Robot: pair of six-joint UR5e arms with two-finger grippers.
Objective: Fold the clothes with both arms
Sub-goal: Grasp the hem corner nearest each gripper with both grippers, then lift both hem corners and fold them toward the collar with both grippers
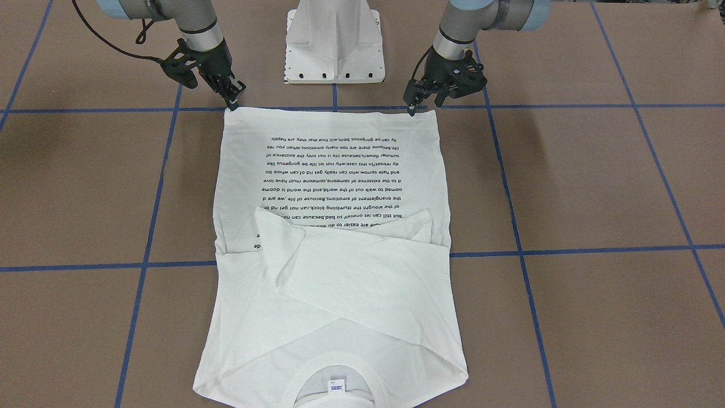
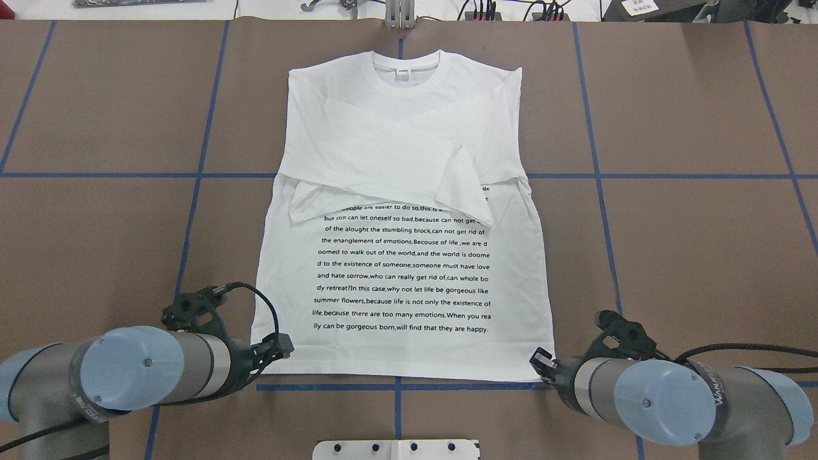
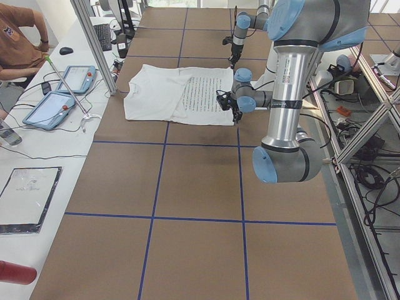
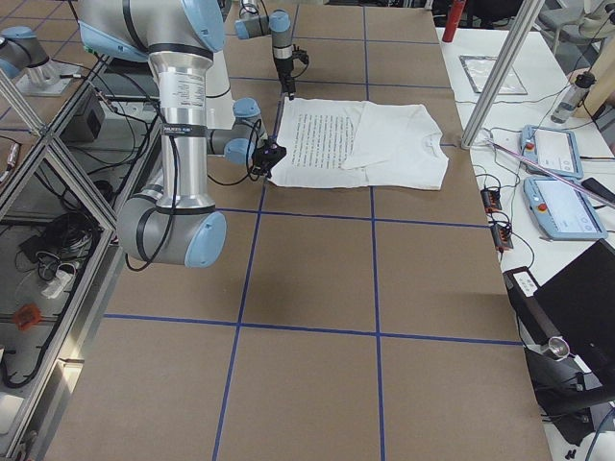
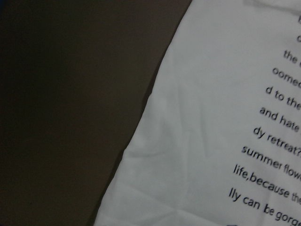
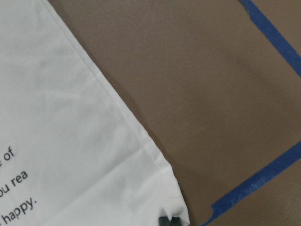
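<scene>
Nearest the robot, the white pedestal (image 1: pixel 334 45) stands just behind the T-shirt's (image 2: pixel 409 223) hem. The left arm (image 2: pixel 128 370) and the right arm (image 2: pixel 671 396) reach in low from either side of it, forearms nearly level and wrists bent down toward the hem's two ends. The right claw (image 1: pixel 233 103) is at its corner of the hem. Its wrist camera shows the dark fingertips clenched on the cloth right at that corner, where the cloth puckers a little. The left claw (image 1: pixel 412 109) points down onto the hem just inside the other corner. Its tips touch the cloth, but it is open, not clenched, and its own camera shows only blurred cloth and print.

The T-shirt lies flat on the brown desk (image 2: pixel 690 243), printed side up. The lines of black text (image 2: pixel 402 278) fill the half nearer the hem. Past the text both long sleeves (image 2: pixel 383 160) are folded in and crossed over the chest, and one cuff is turned over onto the top lines. Farthest from the hem are the ribbed collar (image 2: pixel 407 89) and its small neck label (image 2: pixel 402 72).

Blue tape lines (image 2: pixel 128 174) grid the desk and run under the T-shirt. Beyond the collar end there is an aluminium post (image 3: pixel 94 44), then a white side desk with two tablet-like pendants (image 3: pixel 53 109), cables, and a seated person (image 3: pixel 19 37).
</scene>
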